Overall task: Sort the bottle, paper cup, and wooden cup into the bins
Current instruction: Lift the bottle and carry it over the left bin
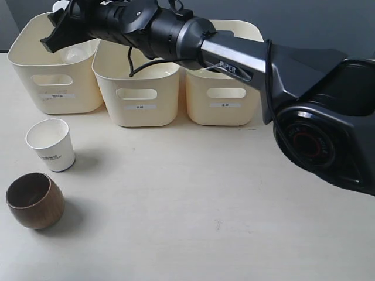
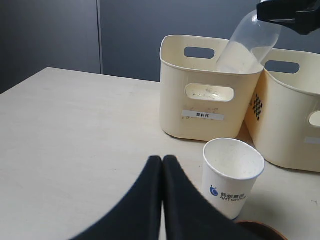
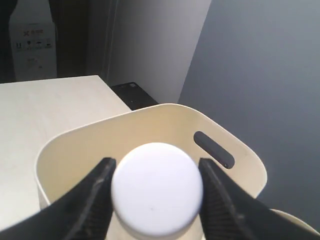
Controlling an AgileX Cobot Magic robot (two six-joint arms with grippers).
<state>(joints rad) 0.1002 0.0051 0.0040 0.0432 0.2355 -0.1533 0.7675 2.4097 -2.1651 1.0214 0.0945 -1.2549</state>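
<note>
My right gripper (image 3: 155, 164) is shut on the white cap of the clear bottle (image 3: 156, 187). It holds the bottle (image 2: 247, 47) tilted, its base dipping into the leftmost cream bin (image 1: 58, 88). The right arm reaches across the other two bins (image 1: 137, 93) (image 1: 225, 93), with its gripper (image 1: 58, 26) above the left bin. The white paper cup (image 1: 51, 144) stands on the table in front of that bin. Nearer the front stands the brown wooden cup (image 1: 35, 200). My left gripper (image 2: 162, 159) is shut on nothing, low over the table beside the paper cup (image 2: 232, 177).
The three bins stand in a row along the table's far edge, with a dark wall behind them. The right arm's black joint shows at the upper right. The light tabletop (image 1: 193, 222) stretches in front of the bins.
</note>
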